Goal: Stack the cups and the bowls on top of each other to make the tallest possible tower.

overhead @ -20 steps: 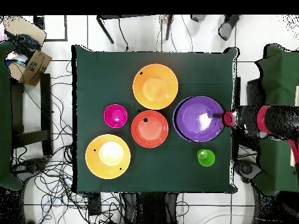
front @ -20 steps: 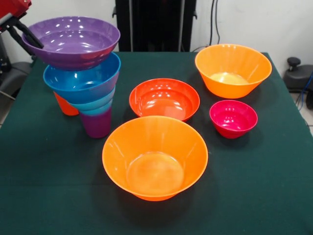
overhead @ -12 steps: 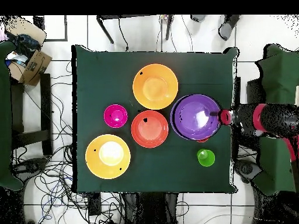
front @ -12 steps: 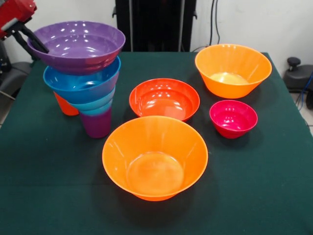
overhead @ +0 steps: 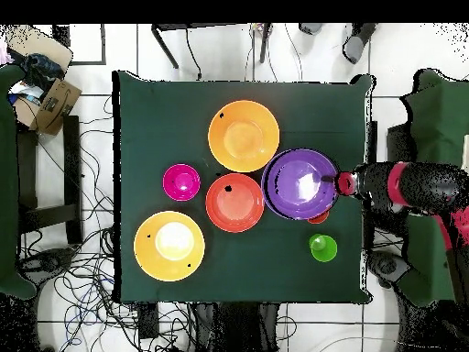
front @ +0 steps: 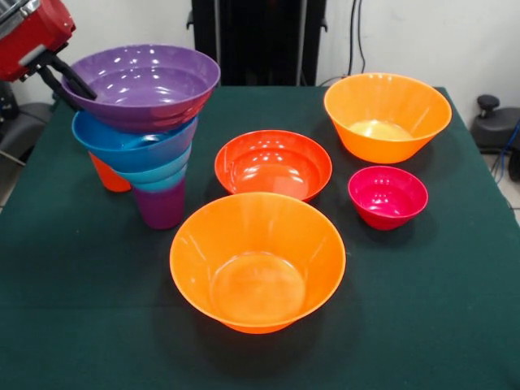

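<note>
Tower (front: 154, 154) at upper left of the front view: purple cup (front: 160, 205) under teal and blue bowls, with the purple bowl (front: 145, 85) held just above, off toward the right. The pincer (front: 71, 81) pinches its left rim. An orange cup (front: 107, 175) stands just behind. From overhead, the purple bowl (overhead: 299, 183) is right of centre over the worktop (overhead: 165, 128), green cup (overhead: 322, 247) below it. Let go this off-centre, it might slide off or tip the narrow base
</note>
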Motion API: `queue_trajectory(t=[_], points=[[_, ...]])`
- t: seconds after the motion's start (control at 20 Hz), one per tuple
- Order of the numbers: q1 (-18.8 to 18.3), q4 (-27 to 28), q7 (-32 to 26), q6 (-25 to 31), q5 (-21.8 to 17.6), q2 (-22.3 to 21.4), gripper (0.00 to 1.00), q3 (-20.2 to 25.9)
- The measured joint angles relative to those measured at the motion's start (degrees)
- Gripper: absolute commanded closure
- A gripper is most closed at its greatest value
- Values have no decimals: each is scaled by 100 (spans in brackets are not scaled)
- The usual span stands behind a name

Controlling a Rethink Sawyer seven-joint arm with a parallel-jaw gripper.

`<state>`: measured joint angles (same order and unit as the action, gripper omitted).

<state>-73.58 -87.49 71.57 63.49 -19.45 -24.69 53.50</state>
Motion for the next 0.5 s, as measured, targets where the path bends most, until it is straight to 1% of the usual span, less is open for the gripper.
queue_trajectory(t=[0.25, 0.5], points=[[1, 0, 0, -125, -27, 62, 100, -1], [1, 0, 0, -262, -213, 66, 100, -1]])
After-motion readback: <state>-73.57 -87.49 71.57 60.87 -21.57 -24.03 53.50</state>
